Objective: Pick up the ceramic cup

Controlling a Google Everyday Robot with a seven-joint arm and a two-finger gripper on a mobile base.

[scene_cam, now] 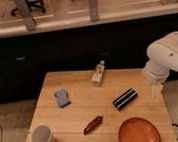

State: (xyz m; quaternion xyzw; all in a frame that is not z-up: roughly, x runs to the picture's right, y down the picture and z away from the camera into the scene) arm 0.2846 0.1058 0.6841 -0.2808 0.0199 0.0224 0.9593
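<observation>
The ceramic cup [42,136] is white with a light inside and stands upright near the front left corner of the wooden table [84,112]. My white arm [169,56] reaches in from the right. My gripper [155,92] hangs at the table's right edge, far to the right of the cup and not touching it. It holds nothing that I can see.
On the table are a blue sponge [62,97], a small bottle lying down [98,74], a black striped packet [125,98], a dark red bar [93,125] and an orange plate [138,133]. A dark counter wall stands behind the table.
</observation>
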